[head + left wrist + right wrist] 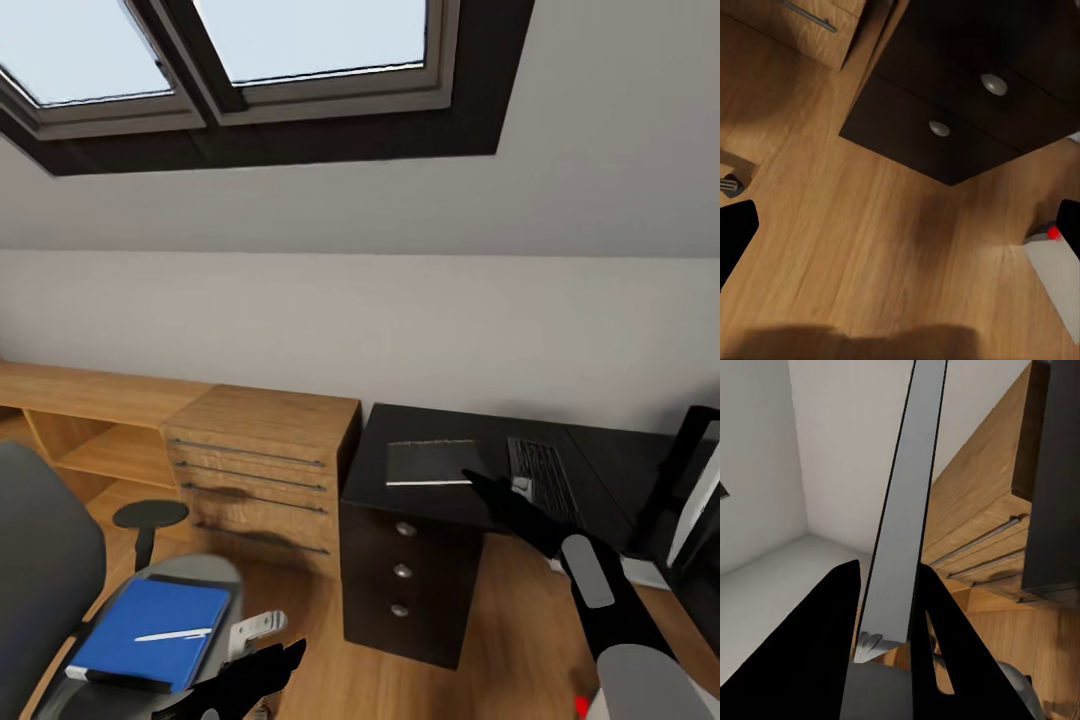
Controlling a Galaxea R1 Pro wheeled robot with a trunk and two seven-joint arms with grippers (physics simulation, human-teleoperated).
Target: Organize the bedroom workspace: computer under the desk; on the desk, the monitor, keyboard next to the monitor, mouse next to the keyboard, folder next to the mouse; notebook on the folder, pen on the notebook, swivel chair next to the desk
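A grey notebook (428,462) is held up above the black desk (400,495) beside the keyboard (541,478). My right gripper (478,485) is at the notebook's near corner. In the right wrist view the notebook (916,465) appears edge-on, and the right gripper (891,577) is shut on it. The monitor (692,485) stands at the far right. The blue folder (150,632) with the white pen (172,634) on it lies on the swivel chair (45,560). My left gripper (250,685) hangs open beside the chair, over the floor (902,232). The computer (1057,270) shows its red light. I cannot make out the mouse.
A light wooden drawer cabinet (262,470) and low shelf (80,420) stand left of the desk's dark drawer unit (402,590). A chair armrest (150,515) rises between the chair and the cabinet. Wooden floor (510,640) lies open under the desk. A sloped wall with a skylight (250,60) is above.
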